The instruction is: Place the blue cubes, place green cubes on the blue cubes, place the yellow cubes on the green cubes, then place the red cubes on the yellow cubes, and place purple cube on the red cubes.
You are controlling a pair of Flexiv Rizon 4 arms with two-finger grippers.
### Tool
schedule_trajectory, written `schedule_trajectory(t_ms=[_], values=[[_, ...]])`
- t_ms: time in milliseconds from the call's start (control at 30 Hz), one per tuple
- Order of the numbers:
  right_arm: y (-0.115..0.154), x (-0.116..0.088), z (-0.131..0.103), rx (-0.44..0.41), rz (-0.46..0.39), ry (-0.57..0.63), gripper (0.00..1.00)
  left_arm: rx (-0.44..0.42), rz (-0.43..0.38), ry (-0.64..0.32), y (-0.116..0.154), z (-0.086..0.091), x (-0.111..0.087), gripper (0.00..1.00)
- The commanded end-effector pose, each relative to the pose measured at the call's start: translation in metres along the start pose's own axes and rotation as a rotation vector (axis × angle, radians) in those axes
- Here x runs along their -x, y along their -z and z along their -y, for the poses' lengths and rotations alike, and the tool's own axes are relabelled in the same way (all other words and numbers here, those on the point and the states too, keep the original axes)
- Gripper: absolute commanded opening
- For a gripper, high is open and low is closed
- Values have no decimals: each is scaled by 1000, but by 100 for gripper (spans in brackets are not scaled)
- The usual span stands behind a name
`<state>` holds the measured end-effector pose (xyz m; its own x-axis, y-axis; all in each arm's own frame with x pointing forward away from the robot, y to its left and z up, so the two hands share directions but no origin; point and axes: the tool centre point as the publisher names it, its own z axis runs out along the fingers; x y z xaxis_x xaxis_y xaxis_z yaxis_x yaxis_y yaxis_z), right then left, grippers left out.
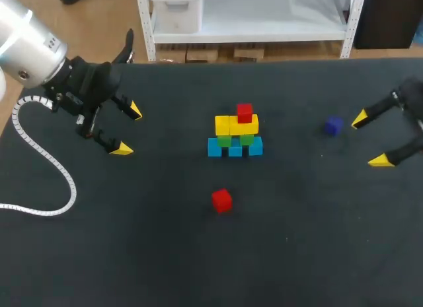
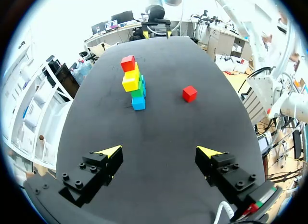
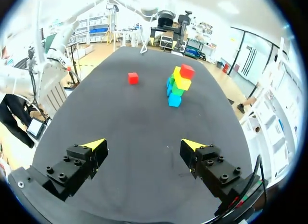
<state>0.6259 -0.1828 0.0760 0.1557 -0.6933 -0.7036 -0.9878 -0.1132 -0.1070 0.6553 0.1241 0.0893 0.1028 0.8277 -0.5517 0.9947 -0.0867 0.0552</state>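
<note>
Filling nearly the whole head view, the dark table (image 1: 165, 254) runs off the picture at its near side and both flanks; only the far edge shows complete. The left arm (image 1: 33, 53) comes in at the far left corner with its upper part cut off, and a coiled white cable (image 1: 46, 162) loops from it down onto the table. The right arm (image 1: 413, 99) is almost wholly cut off by the picture's edge, so little more than its tool shows.

The left tool (image 1: 129, 130) stands wide open and holds nothing, well to the left of the stack (image 1: 235, 132). The right tool (image 1: 371, 140) is likewise spread wide with nothing between its fingers, close to the table's right side.

The stack stands about mid-table. Three blue cubes (image 1: 234, 148) form its base row. The green cubes (image 1: 235, 140) on them are largely covered by the yellow cubes (image 1: 236, 125), so their number is hard to tell. A top red cube (image 1: 244, 113) sits on the right-hand yellow. Both wrist views see the stack (image 2: 134, 84) (image 3: 177, 84) end-on, its cubes hiding one another.

A loose red cube (image 1: 222, 200) lies nearer than the stack, apart from it, with open table all round. The purple cube (image 1: 334, 125) lies right of the stack, near the right tool's far fingertip but not touching it
</note>
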Motion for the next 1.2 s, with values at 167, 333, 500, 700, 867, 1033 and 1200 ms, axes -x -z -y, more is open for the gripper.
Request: schedule_trajectory(t_ms=[167, 333, 500, 700, 867, 1033, 1200], values=[[6, -7, 8, 39, 97, 34, 100, -1, 3, -3, 0, -1, -1, 100], [6, -7, 9, 46, 90, 35, 100, -1, 3, -3, 0, -1, -1, 100], [6, -7, 9, 46, 90, 35, 100, -1, 3, -3, 0, -1, -1, 100], [6, -7, 9, 46, 90, 35, 100, 16, 7, -17, -2, 2, 3, 100], [6, -7, 9, 46, 90, 35, 100, 1, -8, -31, -14, 14, 13, 100], [6, -7, 9, 46, 90, 35, 100, 34, 27, 28, -29, 37, 25, 100], [6, -7, 9, 46, 90, 35, 100, 11, 55, -20, -44, 57, 37, 100]])
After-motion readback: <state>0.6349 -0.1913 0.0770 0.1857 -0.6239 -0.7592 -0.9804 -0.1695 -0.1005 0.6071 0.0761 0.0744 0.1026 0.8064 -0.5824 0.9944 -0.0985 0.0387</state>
